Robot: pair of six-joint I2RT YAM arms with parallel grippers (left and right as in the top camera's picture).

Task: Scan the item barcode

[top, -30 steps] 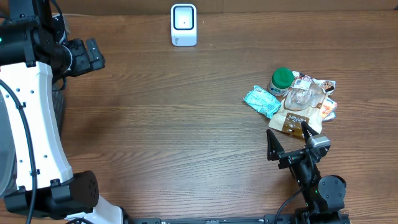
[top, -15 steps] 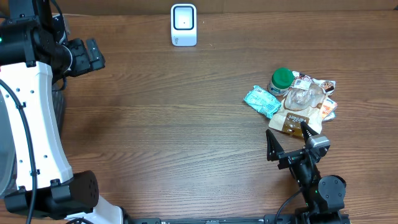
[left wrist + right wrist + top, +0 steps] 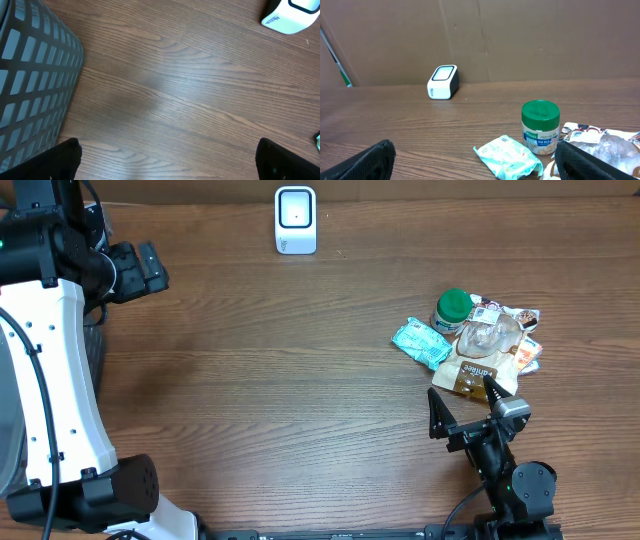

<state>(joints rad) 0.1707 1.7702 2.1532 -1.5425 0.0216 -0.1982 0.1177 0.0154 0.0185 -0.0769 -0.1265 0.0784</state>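
The left arm [image 3: 70,380] wears a broad white shell dotted with small dark screws, with rounded black joints and a thin black cable looping across it. The right arm [image 3: 515,475] is slimmer and all black (a pale grey block sits near its wrist). The left tool [image 3: 156,268] and right tool [image 3: 462,402] have matte black fingers [image 3: 365,160], possibly rubber-faced.

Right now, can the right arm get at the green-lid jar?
Probably yes. The right claw is open and close by. The jar stands upright, nothing over its lid; the teal packet and snack bags lie nearer, so approach from above.
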